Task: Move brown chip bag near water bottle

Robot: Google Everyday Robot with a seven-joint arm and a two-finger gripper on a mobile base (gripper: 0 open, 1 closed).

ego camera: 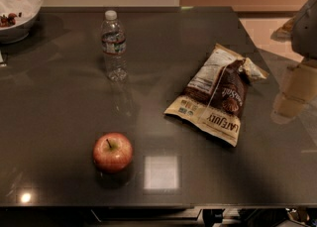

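In the camera view, a dark grey table (54, 107) fills most of the frame. Its top is smooth and glossy, with pale patches of reflected light on it.

The water bottle (114, 45) stands upright toward the far side of the table. It is a small, ribbed cylinder of clear plastic with a white cap and a label band in white, green and red.

The brown chip bag (218, 94) lies flat on the table, to the right of the water bottle and nearer the camera, well apart from it. It is a crinkled, shiny pouch, cream along its edges and dark brown in the middle. A white label panel sits at its far end, and "LATE JULY" lettering runs along its near edge. Nothing touches it.

A round red and yellow apple (113, 151), with a short stem, sits almost straight in front of the water bottle near the table's front edge.

A white bowl (22, 15) with a smooth rim rests far to the left of the water bottle, at the table's corner.

The gripper (290, 97), a pale cream blocky shape, hangs far to the right of the water bottle, beyond the bag and apart from it. It is spread wide open.
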